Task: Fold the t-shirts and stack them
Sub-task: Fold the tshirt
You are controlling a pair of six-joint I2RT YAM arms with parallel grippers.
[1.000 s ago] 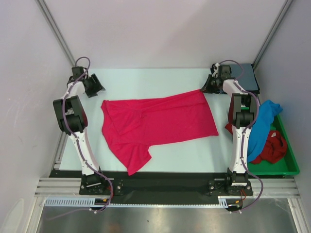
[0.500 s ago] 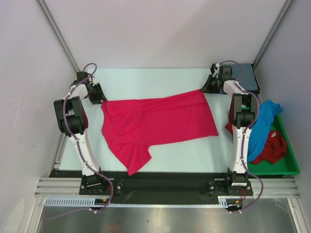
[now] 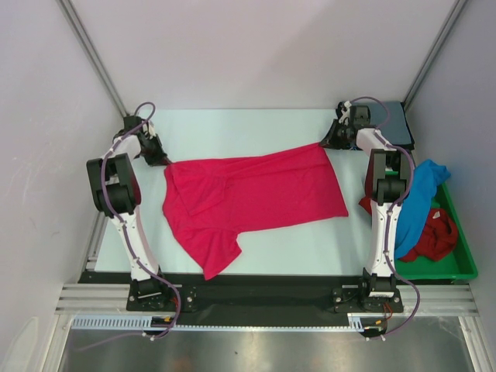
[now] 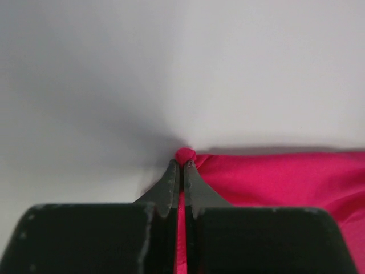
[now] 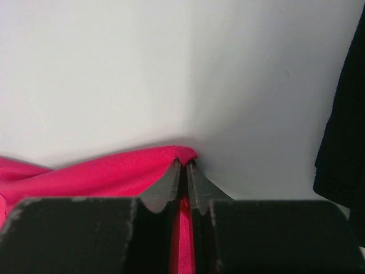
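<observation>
A bright pink-red t-shirt (image 3: 252, 198) lies spread across the middle of the table, one sleeve trailing toward the near edge. My left gripper (image 3: 163, 160) is shut on its far left corner; in the left wrist view the cloth (image 4: 274, 177) bulges out past the left gripper's (image 4: 183, 164) tips. My right gripper (image 3: 328, 142) is shut on the far right corner, and in the right wrist view the right gripper (image 5: 183, 165) pinches the hem of the pink-red cloth (image 5: 91, 174). A bright blue t-shirt (image 3: 418, 203) and a darker red one (image 3: 431, 236) lie heaped in the tray.
The green plastic tray (image 3: 463, 260) stands along the table's right edge beside the right arm. A dark folded item (image 3: 394, 124) lies at the far right corner, its edge also showing as a dark item (image 5: 342, 142) in the right wrist view. Walls close in left, right and behind.
My left gripper has come down toward the shirt's far left corner and shut on it. The right gripper has stayed where it was, holding its corner.
</observation>
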